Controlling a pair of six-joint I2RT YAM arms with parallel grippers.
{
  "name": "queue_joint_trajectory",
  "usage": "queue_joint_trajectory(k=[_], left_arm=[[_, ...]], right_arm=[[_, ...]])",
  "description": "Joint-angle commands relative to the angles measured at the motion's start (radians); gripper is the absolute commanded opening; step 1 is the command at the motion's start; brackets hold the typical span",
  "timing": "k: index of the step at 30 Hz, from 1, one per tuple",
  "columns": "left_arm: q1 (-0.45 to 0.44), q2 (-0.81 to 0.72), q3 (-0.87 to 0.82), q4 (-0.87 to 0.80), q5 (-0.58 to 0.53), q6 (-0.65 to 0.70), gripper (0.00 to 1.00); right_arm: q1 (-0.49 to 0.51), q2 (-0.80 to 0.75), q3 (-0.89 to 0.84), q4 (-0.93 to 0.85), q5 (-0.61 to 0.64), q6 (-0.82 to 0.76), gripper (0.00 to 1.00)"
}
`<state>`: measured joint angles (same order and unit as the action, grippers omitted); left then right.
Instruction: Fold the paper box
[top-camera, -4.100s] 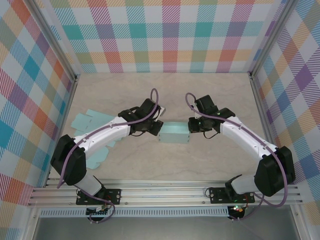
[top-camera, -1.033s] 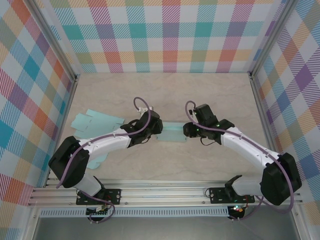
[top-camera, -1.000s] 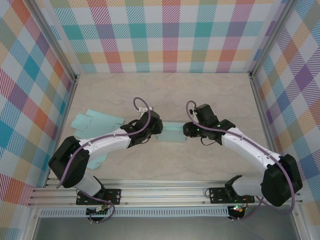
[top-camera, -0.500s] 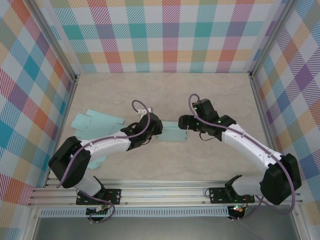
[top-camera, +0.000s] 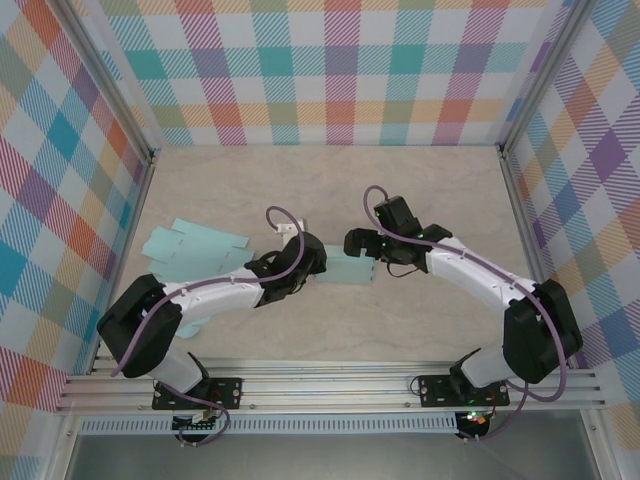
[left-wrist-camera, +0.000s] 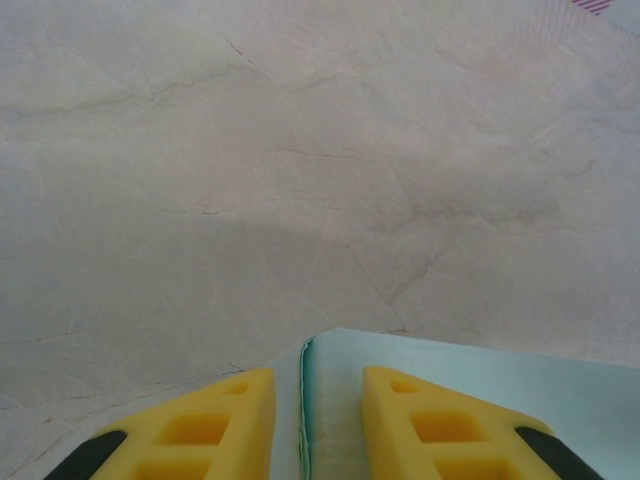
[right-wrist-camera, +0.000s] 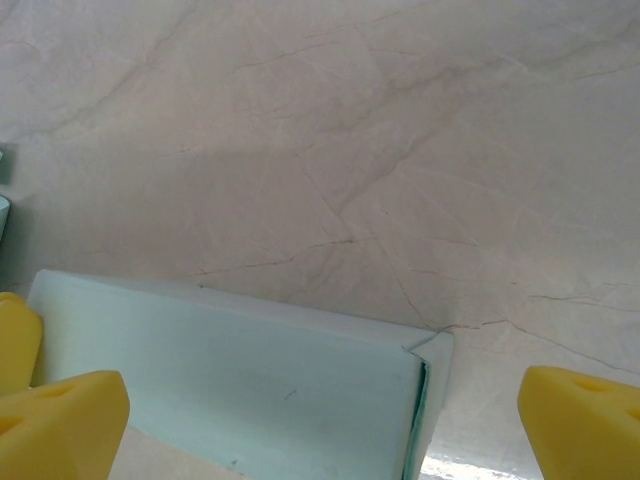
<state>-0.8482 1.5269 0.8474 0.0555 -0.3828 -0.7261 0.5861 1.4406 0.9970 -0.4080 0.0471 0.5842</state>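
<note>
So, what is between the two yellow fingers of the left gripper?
In the left wrist view, a thin edge of the teal paper box stands between the left gripper's fingers, touching neither.

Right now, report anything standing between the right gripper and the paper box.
Nothing visible does. The right gripper hangs open right at the paper box, whose long wall lies between its yellow fingers.

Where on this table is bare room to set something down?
Free: the far table strip between the paper box and the back wall; the near centre between box and front rail. Crowded: the middle, where left gripper and right gripper meet at the box, and the left side, under flat paper blanks.
</note>
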Motion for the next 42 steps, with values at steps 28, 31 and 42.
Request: queue_joint_trajectory(k=[28, 31, 42], left_arm=[[-0.025, 0.108, -0.055, -0.215, -0.035, -0.069, 0.0], [-0.025, 0.111, -0.055, -0.217, -0.035, -0.074, 0.0], [-0.026, 0.119, -0.053, -0.222, -0.034, -0.078, 0.0]], right_arm=[[-0.089, -0.089, -0.401, 0.412, -0.284, 0.111, 0.34], [-0.135, -0.108, -0.457, 0.504, -0.361, 0.145, 0.28], [-0.191, -0.132, -0.567, 0.645, -0.43, 0.169, 0.07]])
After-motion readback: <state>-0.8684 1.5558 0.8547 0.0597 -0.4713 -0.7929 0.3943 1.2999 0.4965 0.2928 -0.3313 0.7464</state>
